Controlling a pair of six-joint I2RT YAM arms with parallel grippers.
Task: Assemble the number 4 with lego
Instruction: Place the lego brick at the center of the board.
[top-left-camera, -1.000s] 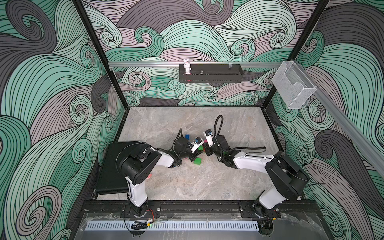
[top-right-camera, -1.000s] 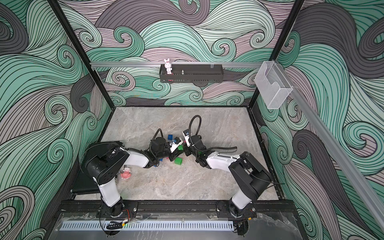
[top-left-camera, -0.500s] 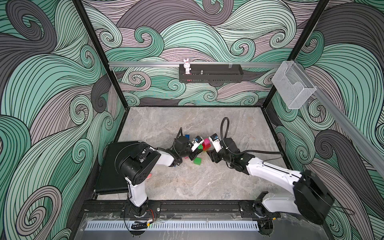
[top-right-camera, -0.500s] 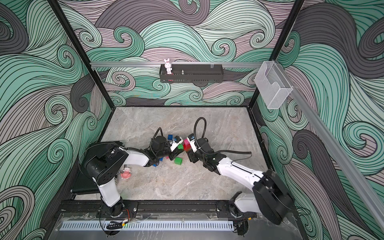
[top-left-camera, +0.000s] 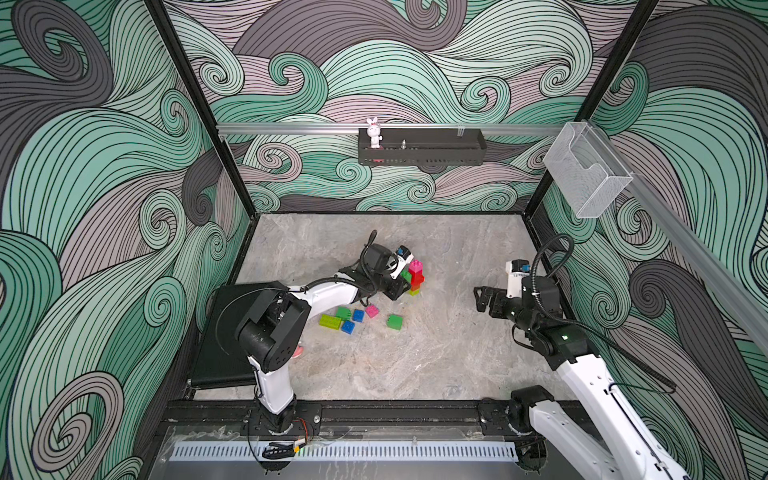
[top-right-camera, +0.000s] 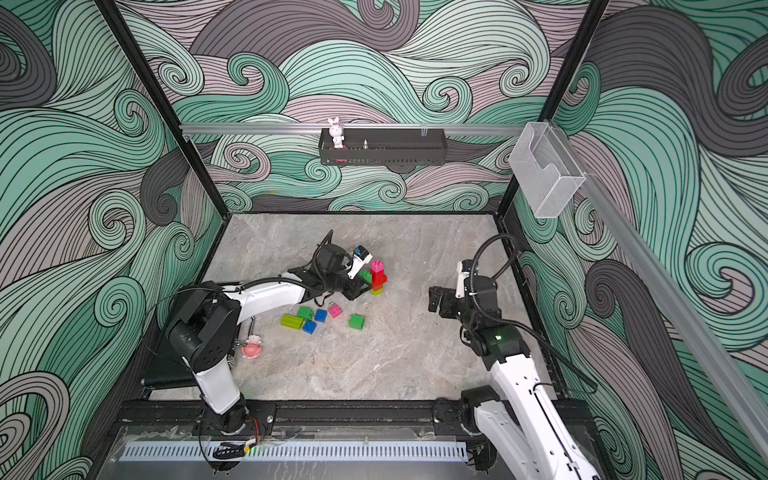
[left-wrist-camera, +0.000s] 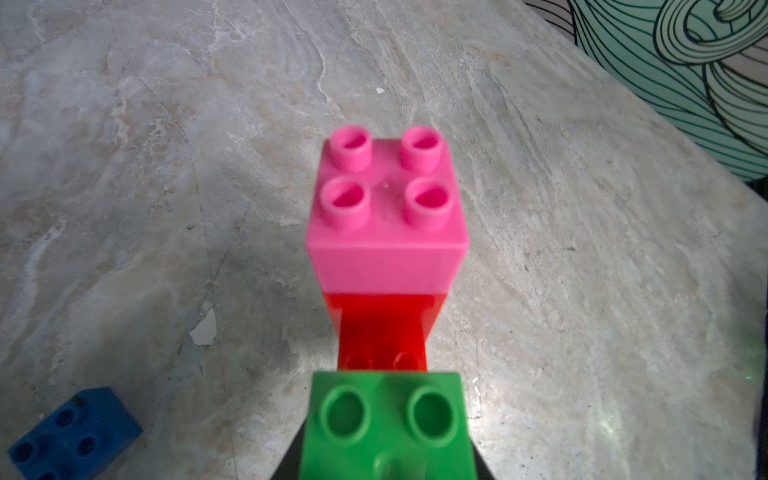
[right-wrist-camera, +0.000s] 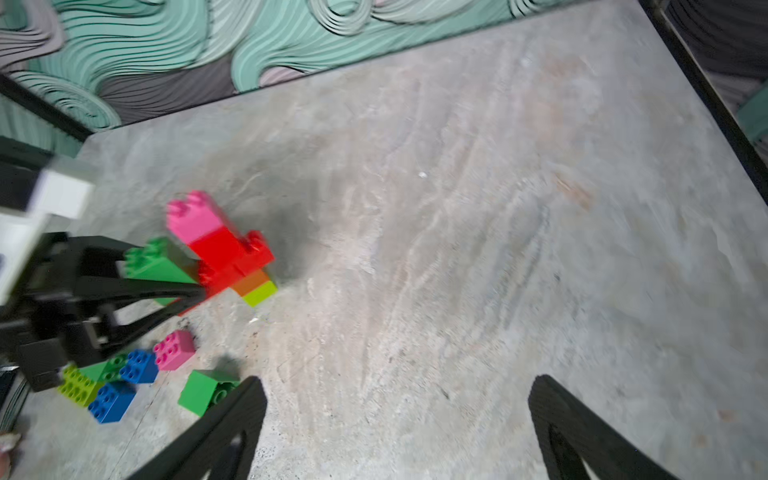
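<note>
At table (top-left-camera: 436, 357) centre, left gripper (top-left-camera: 402, 287) clamped the lego stack (top-left-camera: 416, 274); right gripper (top-left-camera: 481, 298) stood wide, empty. Judged best: set stack down while right draws away.

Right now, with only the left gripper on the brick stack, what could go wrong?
The stack is tall and narrow, with a green brick jutting sideways; the left gripper clamps it from one side, so it may tip or split on release. Loose bricks lie close by; a low sweep could scatter them.
</note>
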